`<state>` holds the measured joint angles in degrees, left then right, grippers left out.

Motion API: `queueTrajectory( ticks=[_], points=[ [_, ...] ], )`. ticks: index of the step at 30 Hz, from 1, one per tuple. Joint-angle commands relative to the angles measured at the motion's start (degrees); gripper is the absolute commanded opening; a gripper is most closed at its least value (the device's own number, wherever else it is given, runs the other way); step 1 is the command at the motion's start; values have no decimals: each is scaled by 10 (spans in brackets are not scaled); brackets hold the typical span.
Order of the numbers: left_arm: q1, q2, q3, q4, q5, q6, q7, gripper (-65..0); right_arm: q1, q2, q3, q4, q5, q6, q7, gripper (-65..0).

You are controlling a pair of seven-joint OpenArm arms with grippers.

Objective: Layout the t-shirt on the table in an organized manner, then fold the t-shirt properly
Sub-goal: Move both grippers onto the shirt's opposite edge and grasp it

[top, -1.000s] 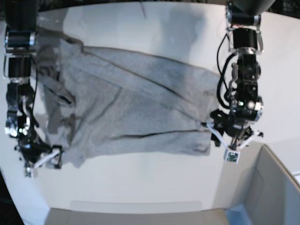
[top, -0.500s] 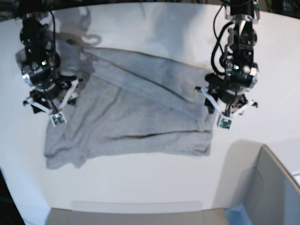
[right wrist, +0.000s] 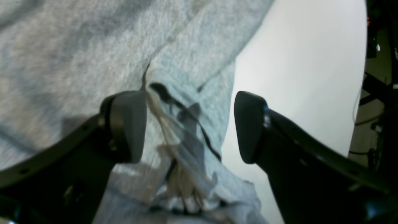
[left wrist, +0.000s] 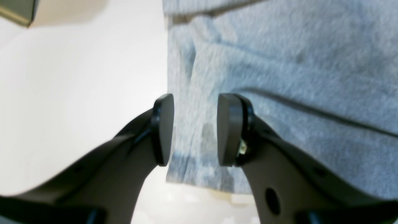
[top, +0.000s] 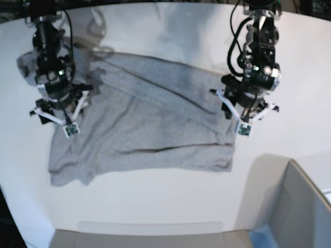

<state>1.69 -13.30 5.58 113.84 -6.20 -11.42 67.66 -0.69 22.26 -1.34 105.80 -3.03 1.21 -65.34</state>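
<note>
Nearby, a grey bin sits just beside the t-shirt

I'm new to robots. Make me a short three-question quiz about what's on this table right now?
1. True or false: the light heather-grey cotton t-shirt lies neatly folded into a small square.
2. Which gripper has its jaws further apart: the left gripper or the right gripper?
3. Multiple choice: on the smooth white table, the left gripper is over the shirt's A) middle, B) edge, C) nowhere near it.

Key
1. False: it is spread out, with creases.
2. The right gripper.
3. B: bare table shows beside one pad, fabric beneath the other.
</note>
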Motion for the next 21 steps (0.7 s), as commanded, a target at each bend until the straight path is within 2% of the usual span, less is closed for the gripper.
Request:
queueTrajectory(
  ticks=[1,4,9,11,14,19,21],
  points=[
    [-7,-3,-1,10,2,2,-8,-432,17,6,-7,-6,-5,-3,10,-218],
    [-7,-3,-1,10,2,2,-8,-432,33,4,-33,-43,-7,-3,30,-218],
    [-7,-3,-1,10,2,2,-8,-432,47,1,-41,-93,-6,-3,31,-219],
    [-7,-3,-1,9,2,2,-8,-432,47,1,-41,-104,-6,-3,31,-241],
    [-8,-3,-1,9,2,2,-9,-432,47,3,-41,-112,-6,-3,31,-334],
    [-11,-3,-1,8,2,1,-9,-432,48,5,-38,-112,-9,-3,31,-563],
    [-11,-3,-1,8,2,1,-9,-432,49,6,-36,-110,-9,-4,31,-620]
  ],
)
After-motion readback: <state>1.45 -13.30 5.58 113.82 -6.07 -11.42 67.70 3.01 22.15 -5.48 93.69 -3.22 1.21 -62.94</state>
